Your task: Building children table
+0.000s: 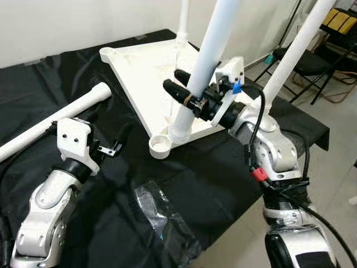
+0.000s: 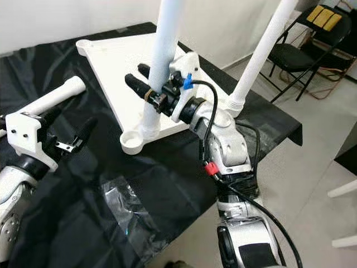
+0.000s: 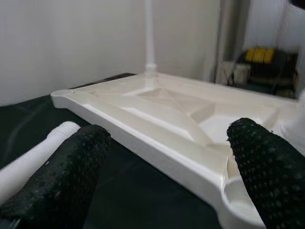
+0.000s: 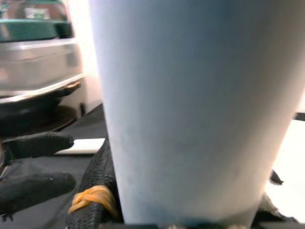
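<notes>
A white tabletop (image 1: 150, 72) lies upside down on the black-covered table. One white leg (image 1: 182, 22) stands at its far corner and another leg (image 1: 295, 53) at its right corner. My right gripper (image 1: 172, 79) is shut on a third leg (image 1: 209, 61), held nearly upright. That leg's lower end sits right beside the empty near corner socket (image 1: 160, 146). In the right wrist view the held leg (image 4: 190, 105) is pressed against a finger (image 4: 93, 191) with an orange band. A loose leg (image 1: 56, 120) lies on the left. My left gripper (image 2: 70, 120) hovers open next to it, holding nothing.
A crumpled clear plastic bag (image 1: 159, 215) lies on the black cloth (image 1: 212, 184) near the front edge. The table's right edge drops to a tiled floor. A black folding chair (image 1: 312, 61) stands at the back right, beyond the table.
</notes>
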`<state>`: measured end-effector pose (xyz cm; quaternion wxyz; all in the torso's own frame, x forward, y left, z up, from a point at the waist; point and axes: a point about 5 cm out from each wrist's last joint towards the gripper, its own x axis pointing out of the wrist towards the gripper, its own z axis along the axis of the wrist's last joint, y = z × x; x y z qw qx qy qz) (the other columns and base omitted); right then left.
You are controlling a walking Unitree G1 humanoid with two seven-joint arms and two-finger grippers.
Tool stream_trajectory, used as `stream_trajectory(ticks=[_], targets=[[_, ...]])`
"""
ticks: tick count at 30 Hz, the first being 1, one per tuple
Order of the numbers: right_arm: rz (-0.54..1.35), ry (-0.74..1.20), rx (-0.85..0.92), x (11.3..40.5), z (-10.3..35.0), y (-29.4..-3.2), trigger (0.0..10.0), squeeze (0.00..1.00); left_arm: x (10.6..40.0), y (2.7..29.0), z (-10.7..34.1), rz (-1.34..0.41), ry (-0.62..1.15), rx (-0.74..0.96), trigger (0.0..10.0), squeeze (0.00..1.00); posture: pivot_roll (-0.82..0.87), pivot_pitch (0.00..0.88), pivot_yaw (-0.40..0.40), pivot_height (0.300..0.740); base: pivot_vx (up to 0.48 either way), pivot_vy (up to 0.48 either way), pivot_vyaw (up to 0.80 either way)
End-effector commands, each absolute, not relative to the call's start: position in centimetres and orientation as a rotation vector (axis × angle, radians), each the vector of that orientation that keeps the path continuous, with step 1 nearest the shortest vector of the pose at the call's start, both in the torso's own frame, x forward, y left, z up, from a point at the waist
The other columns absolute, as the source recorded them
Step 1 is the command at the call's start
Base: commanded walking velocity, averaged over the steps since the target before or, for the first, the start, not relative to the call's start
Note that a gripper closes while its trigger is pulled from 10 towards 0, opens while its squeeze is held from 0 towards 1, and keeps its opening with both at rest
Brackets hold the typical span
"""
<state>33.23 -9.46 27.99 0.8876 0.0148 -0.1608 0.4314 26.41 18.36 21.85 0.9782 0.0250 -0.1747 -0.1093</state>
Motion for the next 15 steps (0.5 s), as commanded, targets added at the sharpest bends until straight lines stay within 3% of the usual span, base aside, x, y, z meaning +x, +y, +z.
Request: stream_trajectory(ticks=[1,15], targets=[[0.889,-0.353,0.035,32.6,27.8,-9.1,10.0,0.00,26.5,17.7,20.8,-0.237,-0.306,0.023,10.0,0.00,0.02,0.063,-0.084,0.740,0.000,0.000,0.00],[1.005,-0.377,-0.001,30.8,27.5,-8.3,10.0,0.00,26.9,15.6,18.6,-0.277,-0.234,-0.044,10.0,0.00,0.03,0.000,-0.081,0.740,0.000,0.000,0.65]])
